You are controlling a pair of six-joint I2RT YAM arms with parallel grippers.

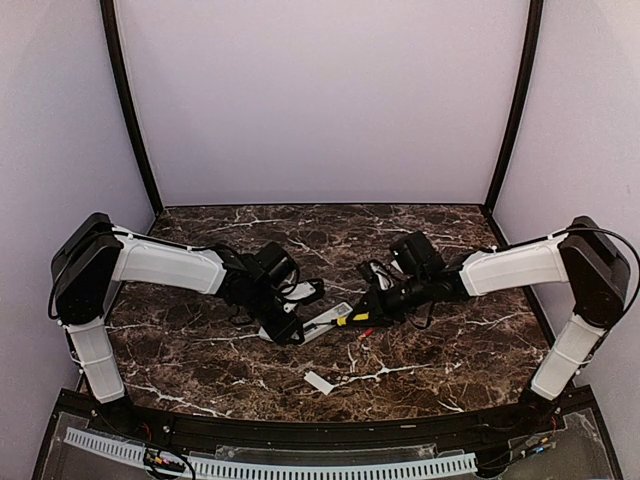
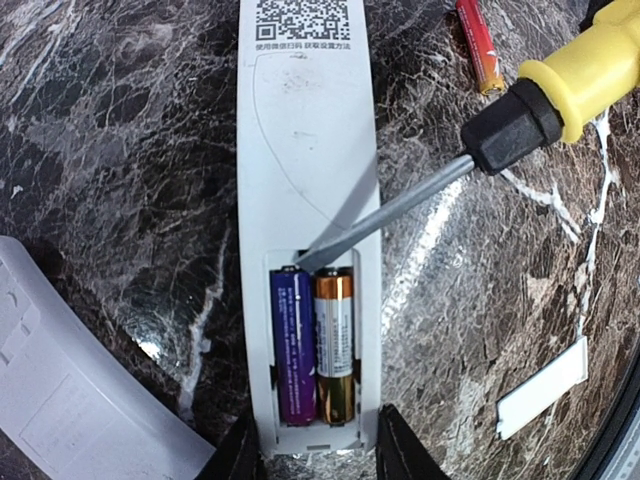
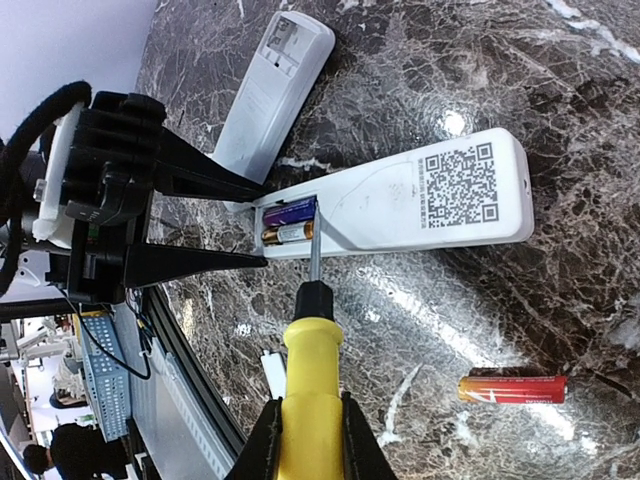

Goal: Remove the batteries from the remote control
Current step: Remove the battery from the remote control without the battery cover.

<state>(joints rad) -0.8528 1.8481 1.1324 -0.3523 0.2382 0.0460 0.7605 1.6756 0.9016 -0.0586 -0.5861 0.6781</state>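
- ok, dark marble table (image 1: 450, 350) carries everything; both arms reach in to its middle.
- remote (image 2: 310, 130) is white and lies back-up, flat on the table, qr code at one end and the battery bay uncovered at the other.
- second remote (image 3: 275, 80), also white and back-up, lies just beside the first one, on the far side of the left arm's fingers, not touching it.
- left gripper (image 3: 262, 225) is partly closed, one finger on each long edge of the remote's bay end, clamping it against the table.
- right gripper (image 3: 312, 440) is squeezed tight on the yellow handle of the screwdriver (image 3: 312, 370), jaws nearly together.
- the screwdriver's shaft slopes down into the bay; its tip sits at the bay's inner end, by the top of the purple cell.
- back cover (image 2: 543, 388), a flat white plate, lies loose on the table on the near side of the remote, apart from it.
- purple cell (image 2: 292, 345) and gold cell (image 2: 334, 345) sit side by side in the bay, both fully seated.
- red cell (image 3: 512, 388) lies on its side on the bare table, apart from the remote, on the right arm's side near the qr end.
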